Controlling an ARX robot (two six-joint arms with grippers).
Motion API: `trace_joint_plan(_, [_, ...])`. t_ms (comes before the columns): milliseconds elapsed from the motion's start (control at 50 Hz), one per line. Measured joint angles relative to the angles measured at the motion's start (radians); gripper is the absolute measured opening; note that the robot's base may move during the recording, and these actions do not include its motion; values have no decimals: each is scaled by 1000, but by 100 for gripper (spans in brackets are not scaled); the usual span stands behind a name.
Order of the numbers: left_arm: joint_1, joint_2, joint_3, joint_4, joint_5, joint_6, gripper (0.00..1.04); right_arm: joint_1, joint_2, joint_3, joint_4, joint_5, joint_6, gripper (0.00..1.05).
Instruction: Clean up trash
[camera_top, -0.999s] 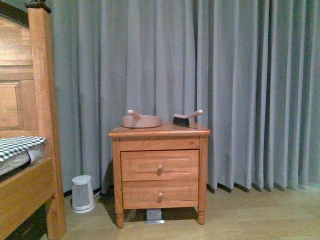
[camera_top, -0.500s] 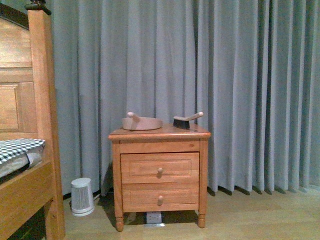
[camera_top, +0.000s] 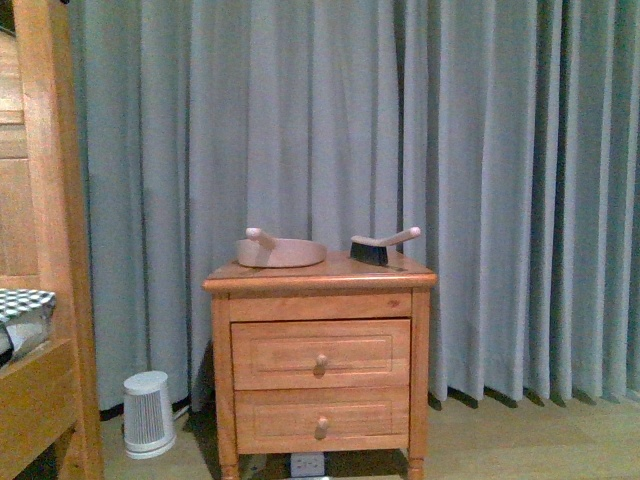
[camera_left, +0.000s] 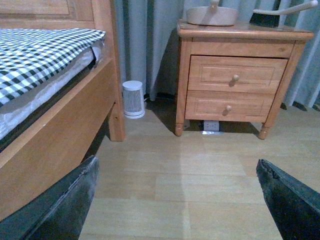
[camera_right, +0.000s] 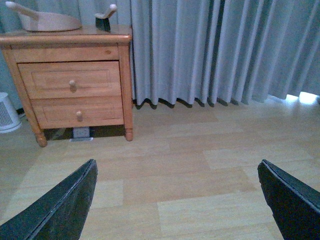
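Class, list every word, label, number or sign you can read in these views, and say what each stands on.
None can be read in any view.
The nightstand, dustpan, brush and small white ribbed appliance show no lettering.
The pale plate beneath the nightstand is too small and blurred to tell.

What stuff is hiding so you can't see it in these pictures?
- Inside the dustpan: front view, its own wall hides it.
- Inside the drawers: all views, they are shut.
- Bed: front view, cut by the left edge.
- White thing under the nightstand: front view, cut by the bottom edge.
- Trash: no wad shows in any view.
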Motion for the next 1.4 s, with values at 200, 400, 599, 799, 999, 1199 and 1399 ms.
trace_joint_plan(200, [0,0,0,0,0,0,97,0,0,0,0,0,0,97])
trace_joint_plan(400, [0,0,0,0,0,0,97,0,0,0,0,0,0,97])
trace_joint_plan(599, [0,0,0,0,-1,0,97,0,0,0,0,1,0,97])
trace_joint_plan(799, [0,1,0,0,2,0,97,0,0,0,0,0,0,97])
trace_joint_plan(999, [0,0,0,0,0,0,97,0,0,0,0,0,0,97])
trace_joint_plan(1199, [0,0,0,0,0,0,97,0,0,0,0,0,0,97])
trace_joint_plan(1399, [0,0,0,0,0,0,97,0,0,0,0,0,0,97])
